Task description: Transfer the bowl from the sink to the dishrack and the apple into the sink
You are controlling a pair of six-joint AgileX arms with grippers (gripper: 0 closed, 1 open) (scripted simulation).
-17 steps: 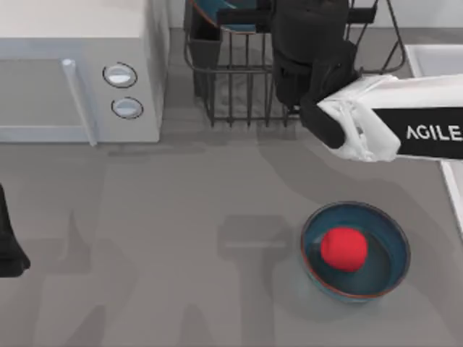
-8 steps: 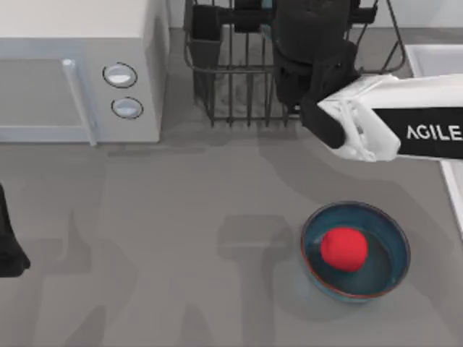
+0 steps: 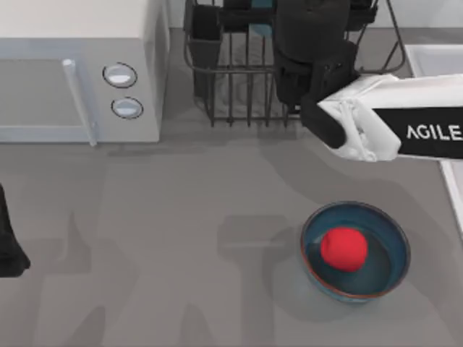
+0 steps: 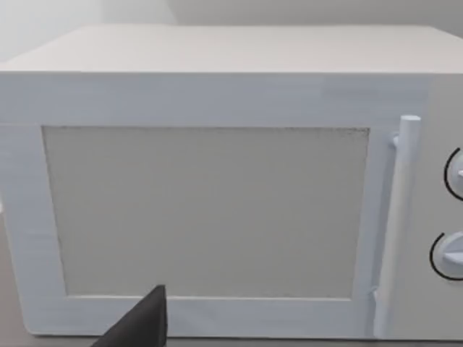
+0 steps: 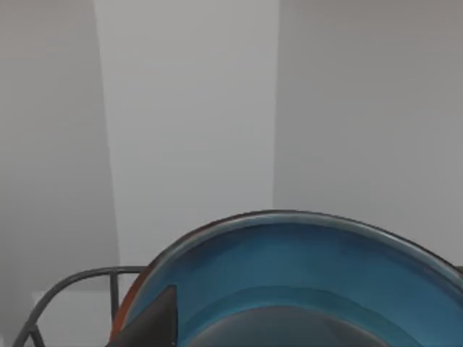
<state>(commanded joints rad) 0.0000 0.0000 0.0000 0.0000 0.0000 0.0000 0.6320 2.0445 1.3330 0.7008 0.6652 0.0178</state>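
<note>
My right gripper [image 3: 278, 13] reaches over the back of the dark wire dishrack [image 3: 231, 87], open at the teal-blue bowl [image 5: 304, 267]. The bowl stands on edge with its rust-red rim up against the pale wall, and a rack bar curves beside it. A sliver of the bowl [image 3: 259, 30] shows between the rack bars in the top view. The red apple [image 3: 343, 249] lies inside a second, alike bowl [image 3: 385, 273] on the table at front right. The sink's pale rim [image 3: 434, 52] runs along the right edge. My left arm [image 3: 9, 249] is parked at the far left.
A white microwave [image 3: 72, 72] with two knobs fills the back left, and the left wrist camera faces its door [image 4: 217, 210]. A black cutlery cup [image 3: 205, 43] sits at the rack's left corner. Bare grey tabletop lies in the middle and front left.
The right gripper has carried the bowl farther back over the rack, so most of it has slipped past the top view's edge. The apple, its bowl and the left arm have stayed put.
</note>
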